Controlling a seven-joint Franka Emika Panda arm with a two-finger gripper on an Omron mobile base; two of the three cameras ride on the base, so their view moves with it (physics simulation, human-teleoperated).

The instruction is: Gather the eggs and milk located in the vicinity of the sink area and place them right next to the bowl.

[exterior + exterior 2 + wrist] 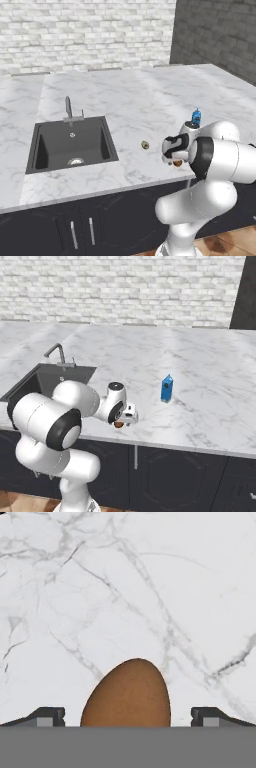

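A reddish-brown egg (127, 697) lies on the marble counter near its front edge. My gripper (128, 717) is right over it and open. Its fingertips (48, 716) stand wide on either side, with a gap between each tip and the egg. From the base views the same egg (177, 163) (118, 425) peeks out under the hand (172, 150). A small dark olive-brown round object (145, 145) rests on the counter between the sink (70, 142) and the hand. The blue milk carton (167, 389) (196, 118) stands upright farther back. The bowl is out of view.
The dark sink basin (45, 378) with its silver faucet (68, 107) is sunk into the counter at the left. A brick wall runs along the back. The counter's front edge (165, 442) lies just beside the brown egg, with dark cabinets below.
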